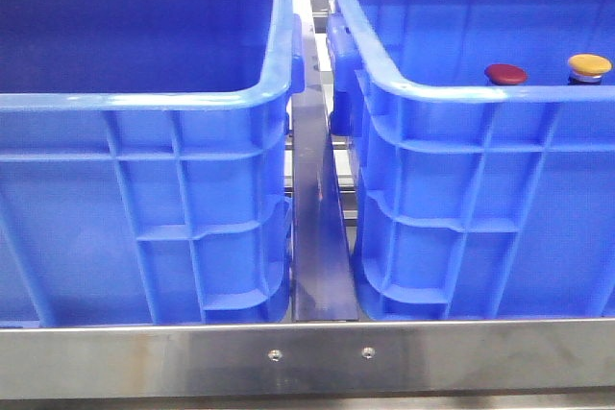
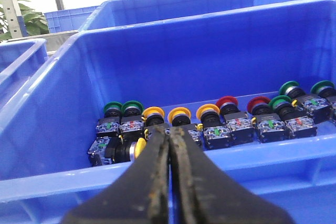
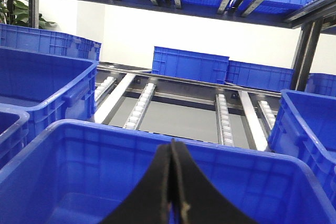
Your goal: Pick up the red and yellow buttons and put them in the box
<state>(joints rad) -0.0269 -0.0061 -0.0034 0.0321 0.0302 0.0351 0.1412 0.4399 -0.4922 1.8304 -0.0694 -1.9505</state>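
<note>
Steel framing (image 1: 307, 357) edges the surface in front, carrying two blue crates, left crate (image 1: 144, 141) and right crate (image 1: 480, 189); inside the right one sit the red button (image 1: 505, 74) and yellow button (image 1: 588, 66) (glossy dome caps, near its front wall). Left wrist: left end effector (image 2: 169, 130) pressed together over a row of buttons. Right wrist: right end effector (image 3: 172, 148) pressed together above a crate, roller racks (image 3: 223, 119) beyond.
</note>
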